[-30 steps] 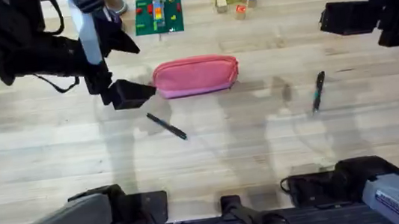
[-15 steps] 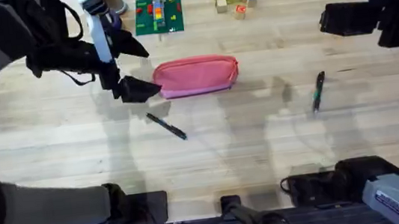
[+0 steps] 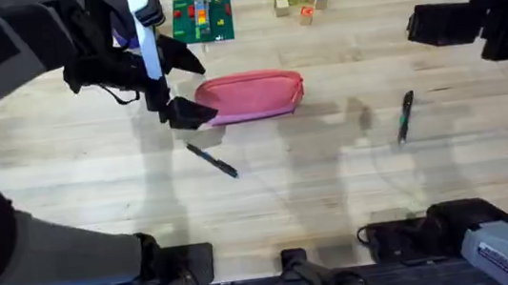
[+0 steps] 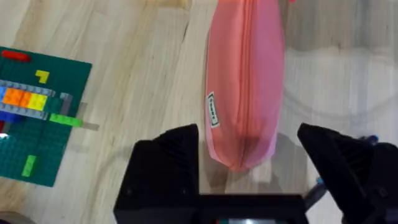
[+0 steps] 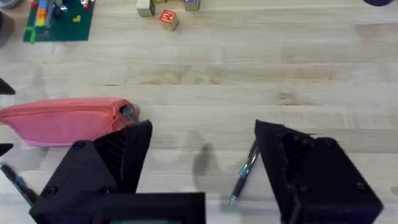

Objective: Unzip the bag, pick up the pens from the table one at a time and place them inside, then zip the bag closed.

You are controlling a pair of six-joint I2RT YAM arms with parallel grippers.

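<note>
Bag [image 3: 250, 97] lying zipped on the counter [image 3: 299, 204], toward its far edge. Left claw [image 4: 249, 163] spread apart, straddling the bag's left end. Right claw [image 5: 202, 162] spread apart, holding nothing, above a pen [image 3: 406, 117]. Second pen [image 3: 212, 160] just in front of the bag.

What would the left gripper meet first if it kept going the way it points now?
Probably the bag: the open left gripper already straddles its near end, though how high above it is unclear.
</note>
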